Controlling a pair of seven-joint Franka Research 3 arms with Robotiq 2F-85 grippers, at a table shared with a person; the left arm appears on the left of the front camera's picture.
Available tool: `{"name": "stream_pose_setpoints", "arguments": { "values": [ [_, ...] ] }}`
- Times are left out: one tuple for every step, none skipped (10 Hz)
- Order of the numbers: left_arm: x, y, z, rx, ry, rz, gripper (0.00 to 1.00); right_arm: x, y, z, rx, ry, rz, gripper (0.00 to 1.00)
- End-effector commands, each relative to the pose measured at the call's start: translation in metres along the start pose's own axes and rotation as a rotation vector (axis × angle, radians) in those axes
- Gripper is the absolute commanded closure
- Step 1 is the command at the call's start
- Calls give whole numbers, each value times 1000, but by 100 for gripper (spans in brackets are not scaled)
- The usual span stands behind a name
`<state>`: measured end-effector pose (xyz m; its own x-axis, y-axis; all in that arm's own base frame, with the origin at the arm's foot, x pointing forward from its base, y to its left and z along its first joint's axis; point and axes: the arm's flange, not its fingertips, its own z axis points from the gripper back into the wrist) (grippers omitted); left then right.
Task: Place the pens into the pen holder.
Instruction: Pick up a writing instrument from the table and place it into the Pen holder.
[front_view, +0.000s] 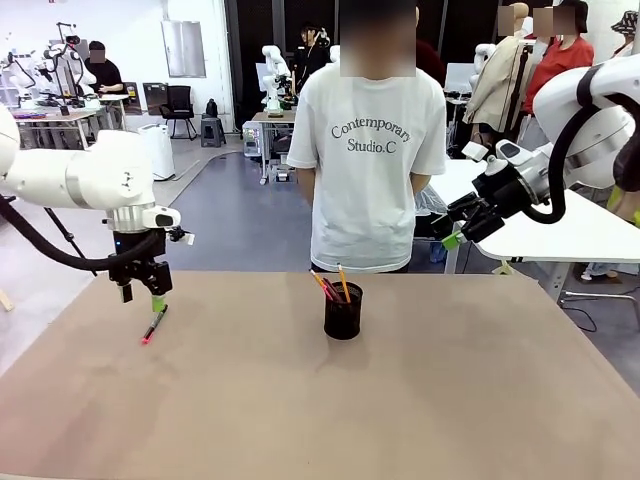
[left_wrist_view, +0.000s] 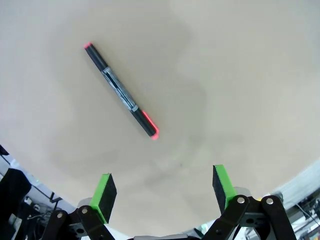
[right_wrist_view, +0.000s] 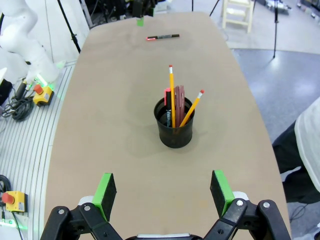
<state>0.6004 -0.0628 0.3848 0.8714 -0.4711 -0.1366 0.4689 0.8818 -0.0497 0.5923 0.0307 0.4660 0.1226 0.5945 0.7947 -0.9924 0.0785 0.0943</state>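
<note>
Table top (left_wrist_view: 240, 70) matt tan, smooth on my feed. Marker (left_wrist_view: 121, 91) black plastic, slight sheen. Pen holder (right_wrist_view: 175, 131) black metal mesh, dull. Pencils (right_wrist_view: 172, 95) painted wood, I'd say. Left gripper pads (left_wrist_view: 105, 192) matt green, rubbery. Arm shells (front_view: 90, 175) glossy white plastic.

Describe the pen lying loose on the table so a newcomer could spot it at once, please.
On the tan table, look to the robot's left, just beneath the open left gripper. A black marker with pink-red ends lies flat there, while the other pens stand in the black mesh pen holder.
</note>
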Motion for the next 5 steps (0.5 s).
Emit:
{"name": "stream_pose_setpoints", "arguments": {
  "values": [
    [5,2,3,67,-14,34,0,1,1,0,-2,1,2,0],
    [10,1,3,75,-32,14,0,1,1,0,-2,1,2,0],
    [6,2,-1,24,-13,7,0,1,1,0,-2,1,2,0],
    [6,2,-1,24,-13,7,0,1,1,0,-2,1,2,0],
    [6,2,-1,24,-13,7,0,1,1,0,-2,1,2,0]
  ]
}}
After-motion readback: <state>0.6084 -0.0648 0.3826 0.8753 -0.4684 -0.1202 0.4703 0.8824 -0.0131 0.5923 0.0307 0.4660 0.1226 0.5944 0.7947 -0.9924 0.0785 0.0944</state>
